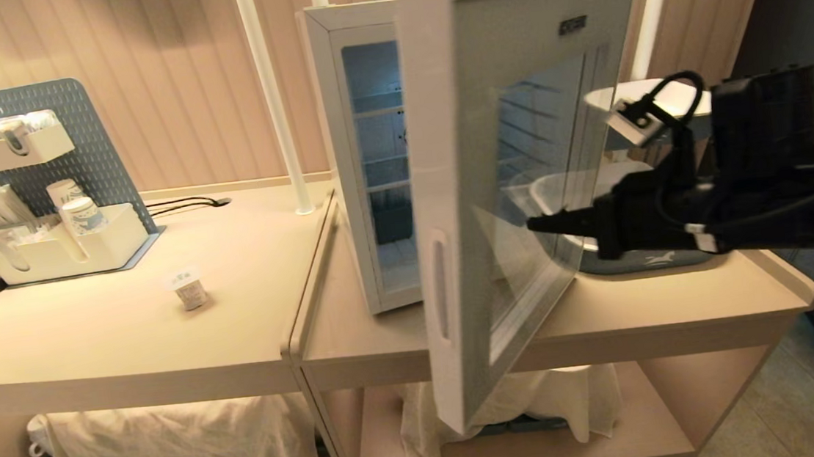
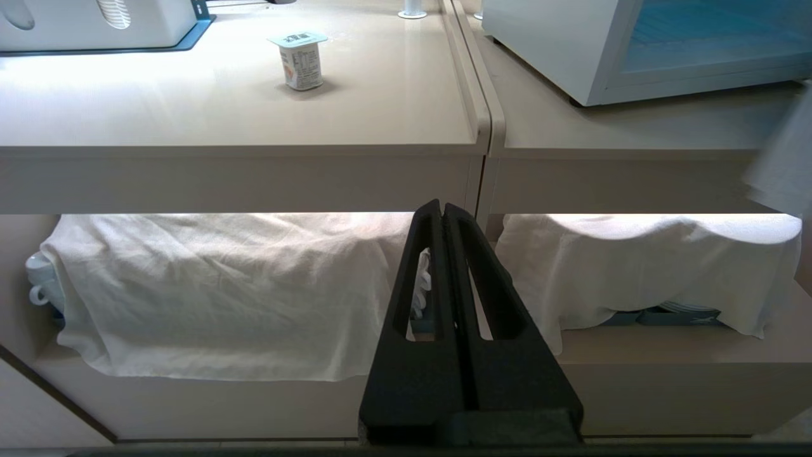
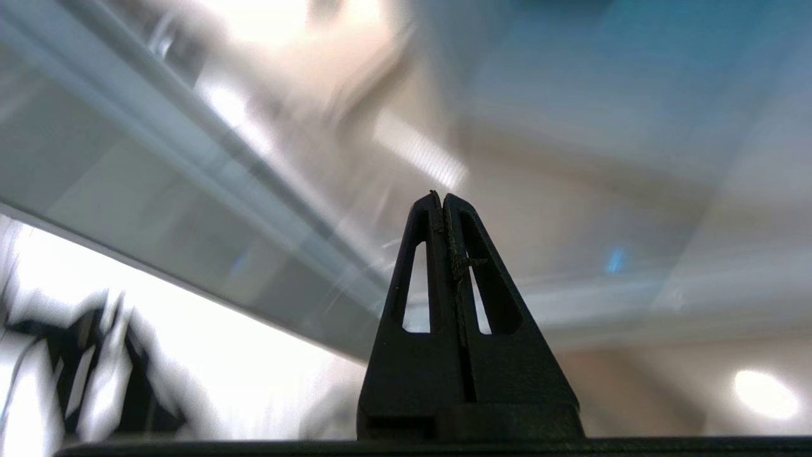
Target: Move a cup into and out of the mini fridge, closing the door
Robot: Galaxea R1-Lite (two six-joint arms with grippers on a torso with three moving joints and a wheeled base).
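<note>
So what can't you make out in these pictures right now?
- Head view: whether the shut right gripper touches the pale glass-windowed fridge door; the pane overlaps it.
- Right wrist view: everything past the fingers, blurred.
- Tiny white foil-lidded cup: print too small.
- Lower shelves: white cloth covers the contents.

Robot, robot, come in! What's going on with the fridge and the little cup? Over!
Right gripper shut, tips at the glass of the open door. Left gripper shut, parked low. Cup on counter, outside mini fridge. Path clear.

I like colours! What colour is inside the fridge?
Pale blue inside the mini fridge, clearest in the head view.
</note>
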